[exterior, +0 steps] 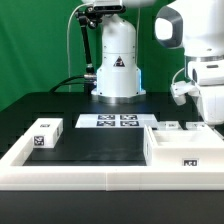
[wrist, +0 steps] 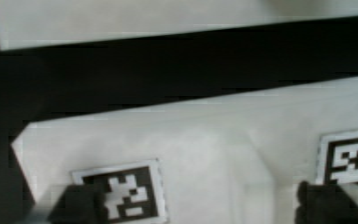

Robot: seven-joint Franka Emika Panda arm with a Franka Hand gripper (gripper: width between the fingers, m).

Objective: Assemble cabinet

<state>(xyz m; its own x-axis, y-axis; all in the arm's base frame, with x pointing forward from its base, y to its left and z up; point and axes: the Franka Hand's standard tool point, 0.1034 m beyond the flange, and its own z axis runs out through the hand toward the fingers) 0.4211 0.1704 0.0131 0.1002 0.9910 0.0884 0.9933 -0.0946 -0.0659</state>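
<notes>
- Cabinet body (exterior: 185, 150): white box, sits at the table's (exterior: 100, 145) front corner on the exterior view's right. One tag shows on its front face.
- Wrist view is filled by a white surface with two tags, probably that same body (wrist: 211, 140). The picture is too blurred to be sure.
- Gripper (wrist: 190, 205): it hangs right over that white surface, and the two dark fingertips (wrist: 66, 205) stand well apart. Each tip sits near a tag. I cannot tell whether they press on the part or only straddle it.
- Small white pieces (exterior: 170, 126): they sit just behind the body's back edge, towards the table's rear. Too small to tell their shape.
- White block (exterior: 45, 133): one tag faces the camera. It sits by the table's edge on the exterior view's left, well apart from the body.
- Marker board (exterior: 106, 121): lies flat at the middle of the table's rear edge, just in front of the robot base (exterior: 115, 65).
- Border frame (exterior: 80, 170): a low white rim along the table's front edge and both side edges. The block and the body lie just inside it.
- Arm (exterior: 200, 40): comes down over the rear corner on the exterior view's right and hides that corner.
</notes>
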